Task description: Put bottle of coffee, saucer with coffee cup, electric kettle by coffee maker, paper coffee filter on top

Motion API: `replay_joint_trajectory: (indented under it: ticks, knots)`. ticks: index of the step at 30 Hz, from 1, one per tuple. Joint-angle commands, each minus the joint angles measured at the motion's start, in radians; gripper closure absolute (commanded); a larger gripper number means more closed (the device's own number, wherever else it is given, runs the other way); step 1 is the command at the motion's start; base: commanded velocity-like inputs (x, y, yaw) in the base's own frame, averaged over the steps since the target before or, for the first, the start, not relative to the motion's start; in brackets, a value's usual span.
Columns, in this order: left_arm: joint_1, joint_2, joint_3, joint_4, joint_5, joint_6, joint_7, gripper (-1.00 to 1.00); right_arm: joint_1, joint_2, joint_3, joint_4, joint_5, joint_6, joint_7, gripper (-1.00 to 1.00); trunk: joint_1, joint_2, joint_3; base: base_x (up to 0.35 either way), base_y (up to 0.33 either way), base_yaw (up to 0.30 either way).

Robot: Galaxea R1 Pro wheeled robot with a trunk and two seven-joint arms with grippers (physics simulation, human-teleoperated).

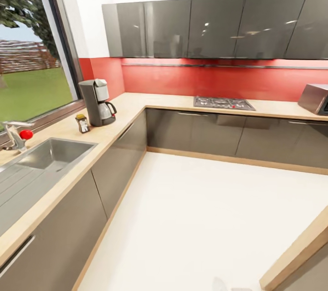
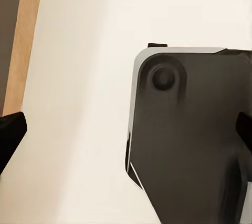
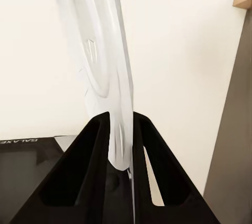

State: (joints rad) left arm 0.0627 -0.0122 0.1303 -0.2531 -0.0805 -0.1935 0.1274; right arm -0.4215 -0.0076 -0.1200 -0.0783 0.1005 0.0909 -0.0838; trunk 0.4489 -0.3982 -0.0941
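From my head view the coffee maker (image 1: 97,101) stands upright on the wood-grain surface (image 1: 132,104), near the back edge under the window (image 1: 27,68), with its glass carafe seated in its front. The bottle of coffee (image 1: 82,123) stands just beside it on the sink side, apart from it by a small gap. Further along the same run, the steel sink (image 1: 52,154) is sunk into the surface, its basin holding nothing that I can see; a tap (image 1: 16,134) with a red knob rises at its back edge.

Past the corner, the surface carries a gas hob (image 1: 223,102) and, at the far right edge of view, a microwave (image 1: 315,98). Dark glossy wall cabinets (image 1: 214,27) hang above the red backsplash. The pale floor (image 1: 205,218) lies wide and bare between the cabinet runs.

My right fingers (image 3: 97,182) are clamped on the saucer (image 3: 100,50), gripping its rim so the plate stands on edge above them, with the floor behind it.

In my left wrist view, only the dark tips of my left fingers (image 2: 10,132) show at the two sides, set wide apart with nothing between them, above the floor and a dark part of my own base (image 2: 194,140).
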Motion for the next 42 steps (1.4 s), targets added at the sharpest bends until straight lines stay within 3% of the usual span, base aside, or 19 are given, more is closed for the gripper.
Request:
replay_joint_trajectory:
  ticks: [1,34,42]
  knots:
    - [0.0,-0.001,0.006,-0.002,-0.008,-0.001,0.002,-1.0,0.0,0.0,-0.009,-0.002,0.008,0.006,0.0,1.0,0.001,-0.002,-0.002,0.337,0.0,0.0]
    - [0.0,0.0,0.009,-0.002,-0.007,-0.001,0.004,-1.0,0.0,0.005,-0.009,-0.004,0.007,0.006,-0.001,1.0,0.001,-0.002,-0.002,0.337,-0.005,0.0]
    - [0.0,-0.003,0.007,-0.002,-0.008,-0.001,0.003,-1.0,0.0,0.005,-0.009,-0.004,0.007,0.006,0.0,1.0,0.001,-0.002,-0.002,0.115,-0.046,0.0]
